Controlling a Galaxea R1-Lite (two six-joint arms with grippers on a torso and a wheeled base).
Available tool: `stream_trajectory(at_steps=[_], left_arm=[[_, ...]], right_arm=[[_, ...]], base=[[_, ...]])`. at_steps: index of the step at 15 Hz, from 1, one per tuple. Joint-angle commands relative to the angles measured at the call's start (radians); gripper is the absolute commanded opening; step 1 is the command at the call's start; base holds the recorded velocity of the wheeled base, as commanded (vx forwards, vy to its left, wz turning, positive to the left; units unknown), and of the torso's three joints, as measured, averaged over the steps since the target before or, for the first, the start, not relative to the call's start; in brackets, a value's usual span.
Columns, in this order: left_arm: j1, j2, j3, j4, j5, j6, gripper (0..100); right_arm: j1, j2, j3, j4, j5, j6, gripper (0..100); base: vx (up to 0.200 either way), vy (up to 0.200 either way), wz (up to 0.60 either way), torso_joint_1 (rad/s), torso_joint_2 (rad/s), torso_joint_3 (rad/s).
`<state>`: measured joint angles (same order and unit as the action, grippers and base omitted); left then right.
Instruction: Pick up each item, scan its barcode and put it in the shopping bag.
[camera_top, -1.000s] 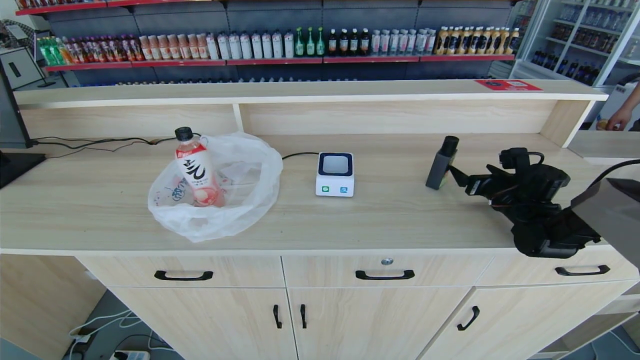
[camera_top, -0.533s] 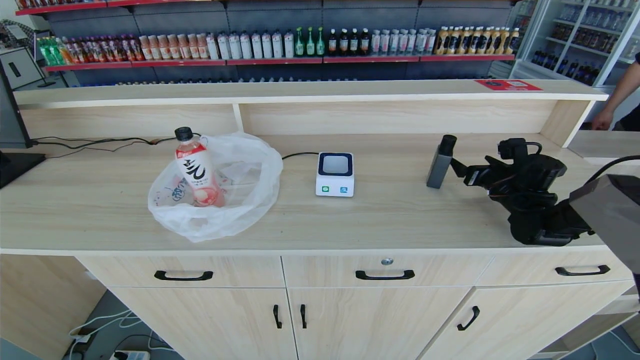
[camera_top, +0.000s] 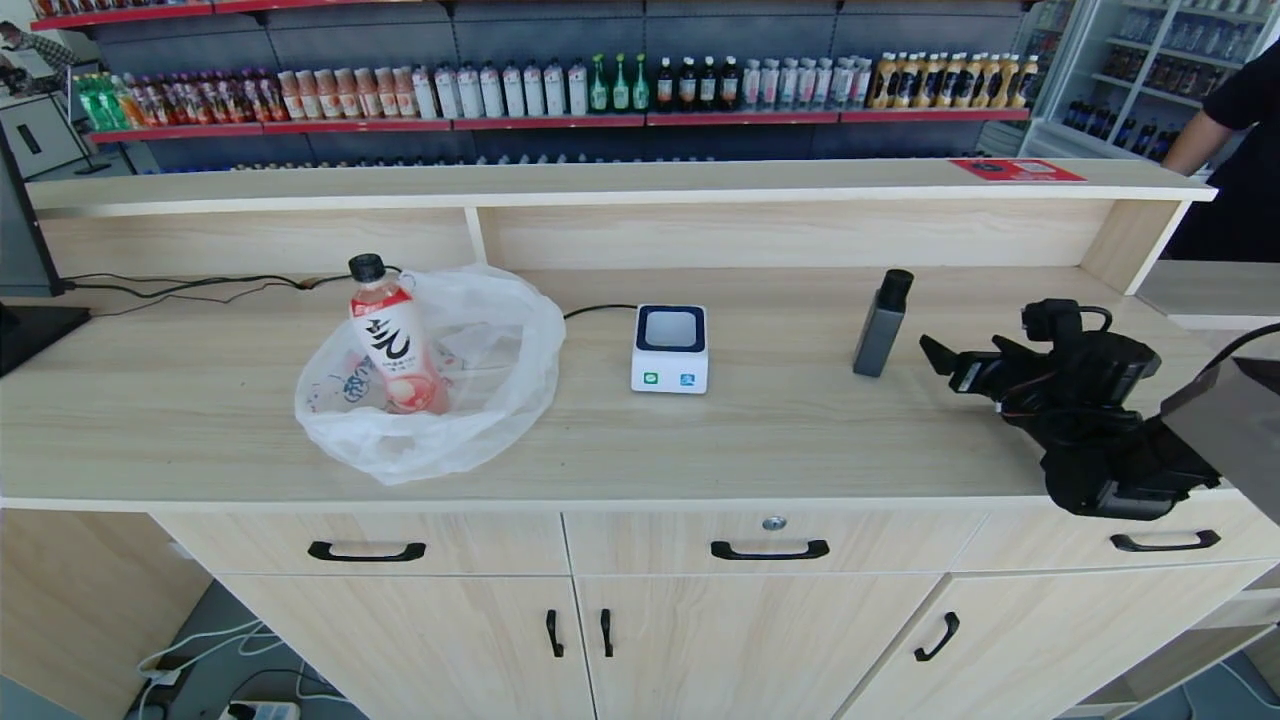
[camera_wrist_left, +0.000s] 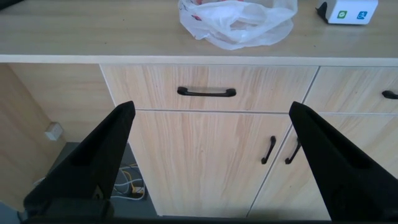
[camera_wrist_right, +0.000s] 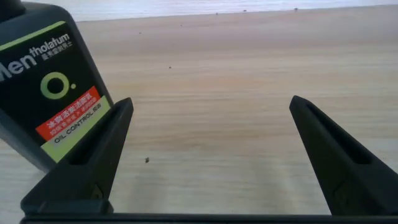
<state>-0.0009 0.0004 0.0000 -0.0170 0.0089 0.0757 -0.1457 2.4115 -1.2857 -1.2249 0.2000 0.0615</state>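
Locate bottle (camera_top: 882, 322) upright on tabletop (camera_top: 780, 430), right of scanner (camera_top: 670, 348). Treat as likely rigid, light, slick, tip-prone; grasp mid-body below cap. Note right gripper (camera_top: 945, 362) spread, just beside, not touching; left gripper (camera_wrist_left: 211, 106) likewise spread.

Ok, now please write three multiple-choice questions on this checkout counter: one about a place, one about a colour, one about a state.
1. Where does the pink bottle stand?
A) in a drawer
B) inside the shopping bag
C) on the floor

2. What colour is the body of the scanner?
A) white
B) red
C) green

3. How is the right tool towards the dark bottle?
A) shut on it
B) lifting it
C) open, apart from it

Answers:
1 B: the bag's plastic surrounds its base.
2 A: its housing is white.
3 C: bare counter shows between tool and bottle.
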Motion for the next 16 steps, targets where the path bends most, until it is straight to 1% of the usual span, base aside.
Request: stream_trajectory(at_steps=[1,4,6,9,12,13,16], left_arm=[[-0.001,0.0,0.0,0.0,-0.001,0.004,100],[0.001,0.0,0.0,0.0,-0.001,0.002,100],[0.001,0.0,0.0,0.002,0.0,0.002,100],[0.001,0.0,0.0,0.003,0.0,-0.001,100],[0.001,0.0,0.0,0.003,0.0,-0.001,100],[0.001,0.0,0.0,0.003,0.0,-0.002,100],[0.001,0.0,0.0,0.003,0.0,-0.001,100]], right_arm=[[0.023,-0.19,0.201,-0.01,0.002,0.047,100],[0.121,-0.334,0.306,0.002,-0.031,0.092,100],[0.155,-0.338,0.318,-0.005,-0.057,0.092,100],[0.226,-0.319,0.299,0.004,-0.076,0.089,100],[0.253,-0.265,0.283,-0.002,-0.119,0.097,100],[0.27,-0.249,0.272,-0.002,-0.123,0.107,100],[0.273,-0.196,0.213,-0.004,-0.128,0.109,100]], base=[[0.0,0.0,0.0,0.0,0.0,0.0],[0.0,0.0,0.0,0.0,0.0,0.0],[0.0,0.0,0.0,0.0,0.0,0.0],[0.0,0.0,0.0,0.0,0.0,0.0],[0.0,0.0,0.0,0.0,0.0,0.0],[0.0,0.0,0.0,0.0,0.0,0.0],[0.0,0.0,0.0,0.0,0.0,0.0]])
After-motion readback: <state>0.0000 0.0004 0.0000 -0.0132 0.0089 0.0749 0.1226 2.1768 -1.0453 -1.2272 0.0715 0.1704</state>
